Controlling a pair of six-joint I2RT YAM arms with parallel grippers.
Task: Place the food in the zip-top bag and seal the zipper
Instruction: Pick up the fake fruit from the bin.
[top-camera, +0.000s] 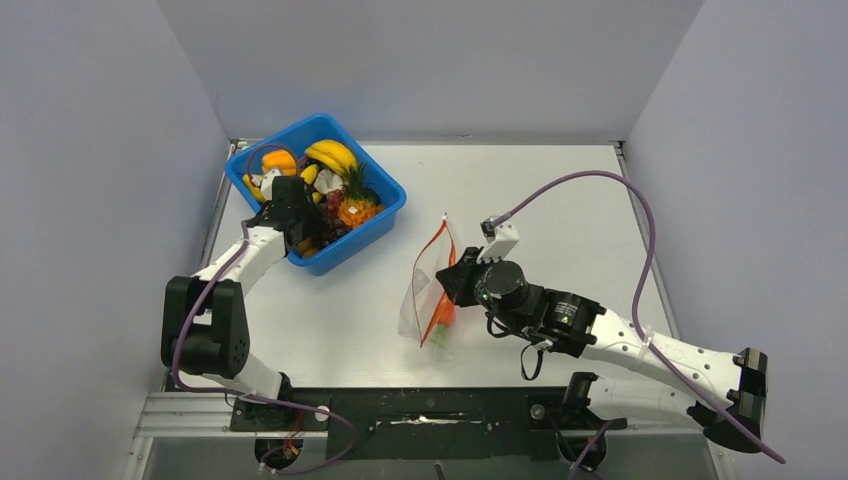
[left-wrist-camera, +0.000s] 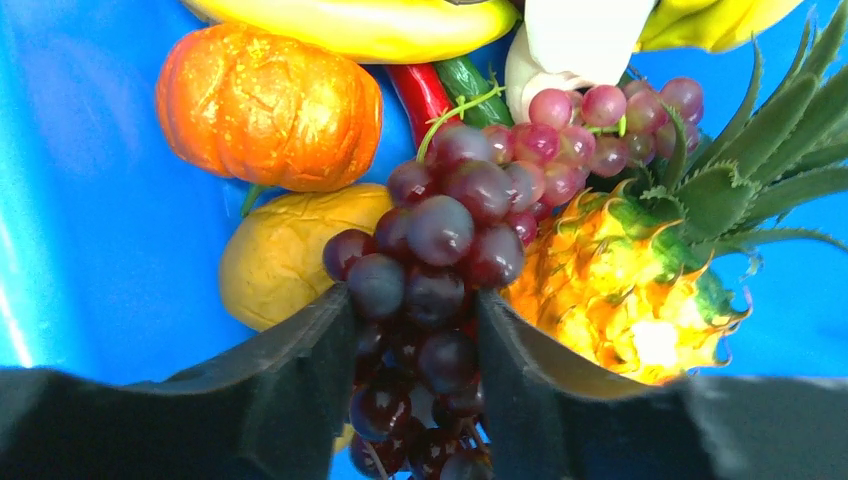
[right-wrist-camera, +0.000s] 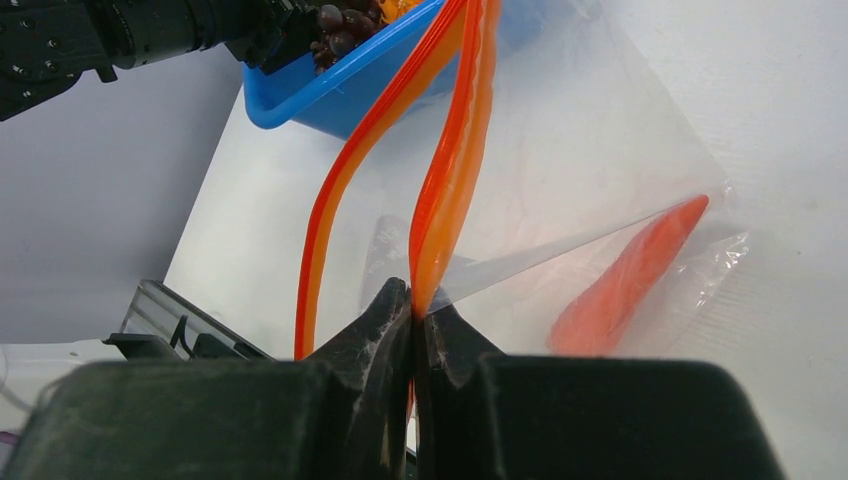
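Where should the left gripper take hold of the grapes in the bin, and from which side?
Across the middle of the bunch, from above: the grapes lie topmost, running lengthwise through the left gripper, with the pineapple on one flank and a yellow fruit on the other.

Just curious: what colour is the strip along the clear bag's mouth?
The zipper is red-orange, clearest in the right wrist view.

White table (top-camera: 560, 200): bin (top-camera: 360, 243), bag (top-camera: 412, 300) (clear)
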